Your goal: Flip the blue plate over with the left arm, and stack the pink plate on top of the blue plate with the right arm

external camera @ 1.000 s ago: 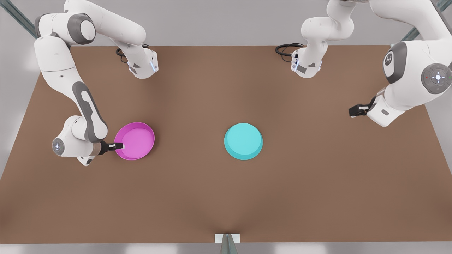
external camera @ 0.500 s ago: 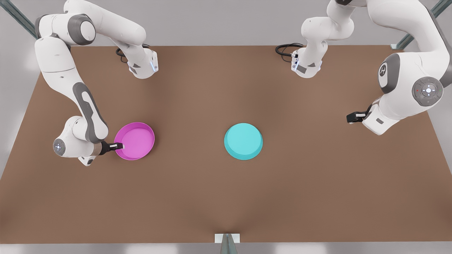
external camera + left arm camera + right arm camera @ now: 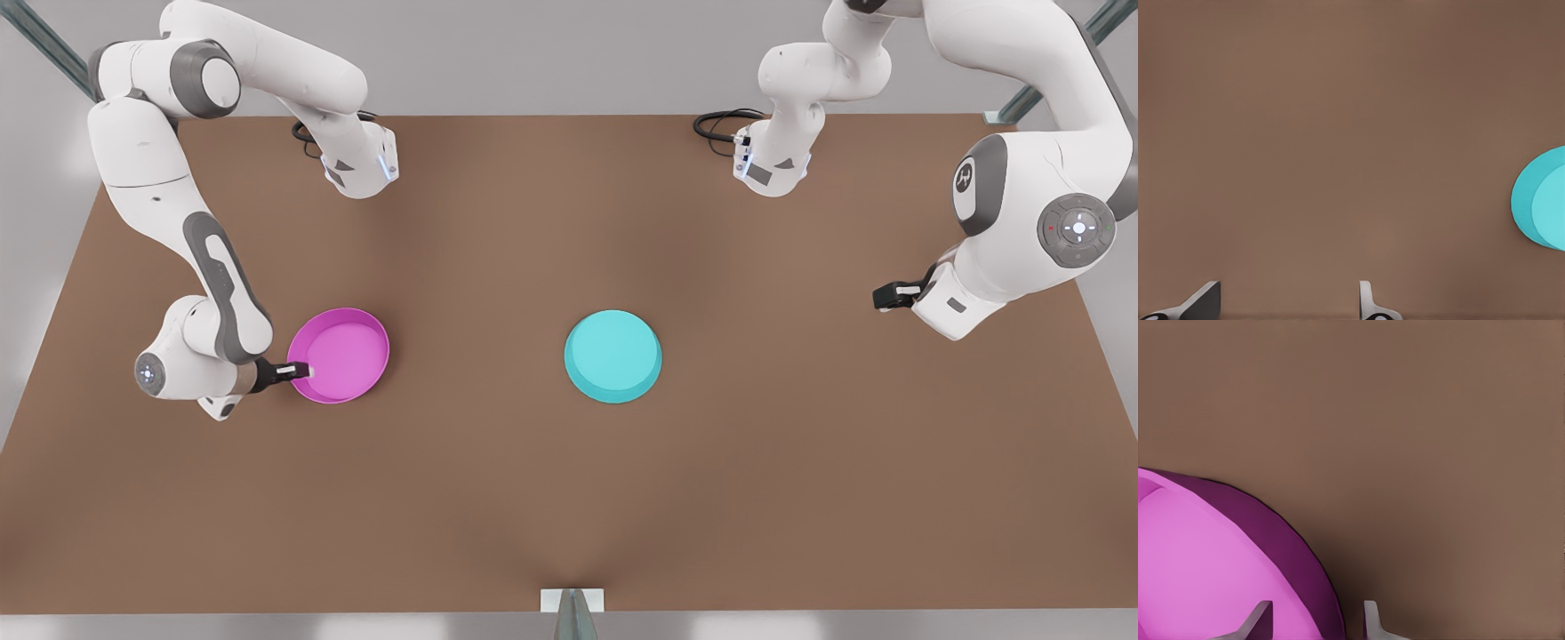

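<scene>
The pink plate [image 3: 339, 355] lies rim-up on the table toward the front view's left. My right gripper [image 3: 298, 367] straddles its near-left rim, one finger inside the dish and one outside, with a gap still showing beside the rim [image 3: 1328, 587]; the gripper [image 3: 1315, 623] is open. The blue plate [image 3: 613, 356] rests mid-table with its flat base facing up, and its edge [image 3: 1541, 200] shows in the left wrist view. My left gripper [image 3: 889, 294] hangs open far off at the front view's right, over bare table [image 3: 1288, 310].
The brown table [image 3: 498, 498] spans the scene, with both arm bases and black cables [image 3: 718, 123] at its far edge. A small white bracket [image 3: 572, 601] sits at the middle of the near edge.
The left arm swung its elbow down and its gripper dropped slightly, then stopped. The right arm shifted only a touch at the pink plate's rim. Both plates stayed put.
</scene>
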